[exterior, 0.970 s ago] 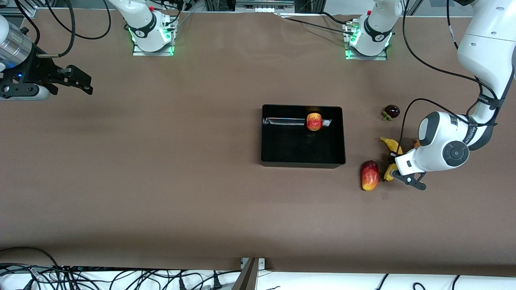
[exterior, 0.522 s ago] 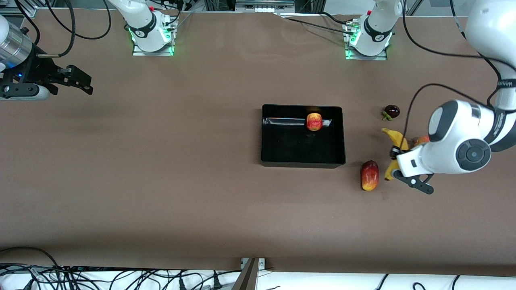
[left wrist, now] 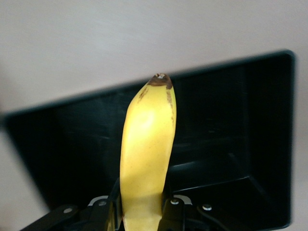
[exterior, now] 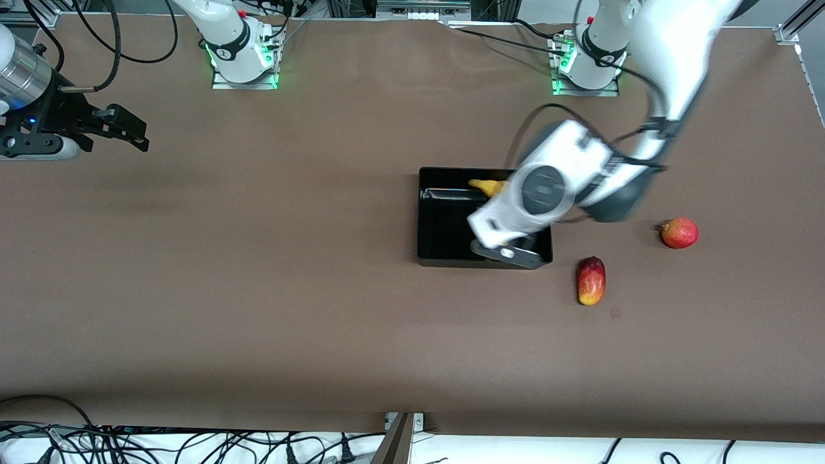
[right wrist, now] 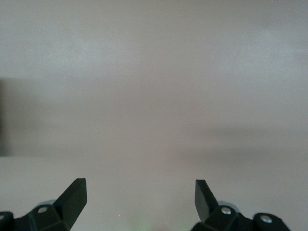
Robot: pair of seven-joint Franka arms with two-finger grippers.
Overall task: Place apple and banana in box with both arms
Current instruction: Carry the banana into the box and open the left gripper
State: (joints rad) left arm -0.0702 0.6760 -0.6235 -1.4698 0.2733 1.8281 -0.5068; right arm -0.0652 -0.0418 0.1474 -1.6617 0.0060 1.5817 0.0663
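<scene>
My left gripper [exterior: 501,194] is shut on the yellow banana [exterior: 485,186] and holds it above the black box [exterior: 445,225]. In the left wrist view the banana [left wrist: 147,144] sticks out from between the fingers [left wrist: 174,211] over the box's glossy inside [left wrist: 72,154]. The left arm covers the part of the box toward its own end, and the apple is hidden. My right gripper [exterior: 132,134] is open and empty, and waits above the table at the right arm's end. The right wrist view shows its open gripper [right wrist: 139,192] over bare table.
An elongated red-and-yellow fruit [exterior: 591,280] lies on the table nearer to the front camera than the box, toward the left arm's end. A rounder pinkish-red fruit [exterior: 679,232] lies farther toward that end. Cables run along the table's front edge.
My left arm lifted the banana from the table beside the fruits and swung it over the box. The pinkish-red fruit is now uncovered. The right arm has not moved.
</scene>
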